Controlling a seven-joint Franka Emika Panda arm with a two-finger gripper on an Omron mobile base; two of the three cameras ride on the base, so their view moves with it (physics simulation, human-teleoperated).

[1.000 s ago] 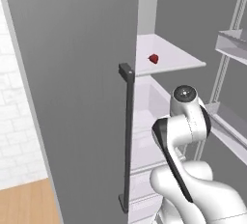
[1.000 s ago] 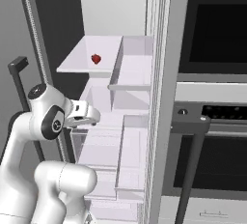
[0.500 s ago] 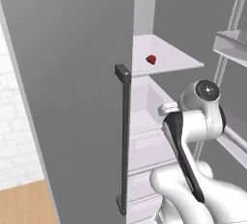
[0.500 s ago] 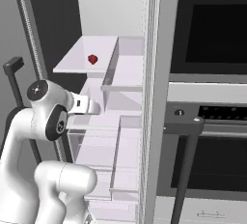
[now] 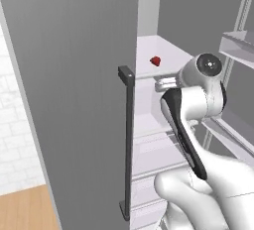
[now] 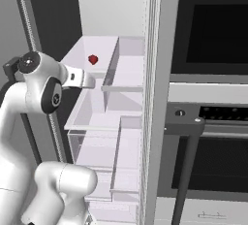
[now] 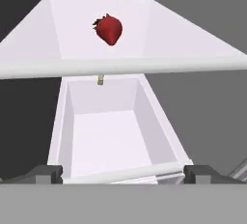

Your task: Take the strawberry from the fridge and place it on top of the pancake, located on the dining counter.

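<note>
Your gripper (image 7: 123, 172) is hanging released, jaws spread wide, facing the fridge (image 5: 74, 75) shelf (image 7: 144, 30) where the strawberry (image 7: 109, 29) is lying.

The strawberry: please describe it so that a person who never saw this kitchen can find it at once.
Look into the open grey fridge, beside the dark oven. On its white upper shelf lies the strawberry, alone. It is the shelf's one red thing, small and rounded, unlike the tiny yellowish item below.
</note>
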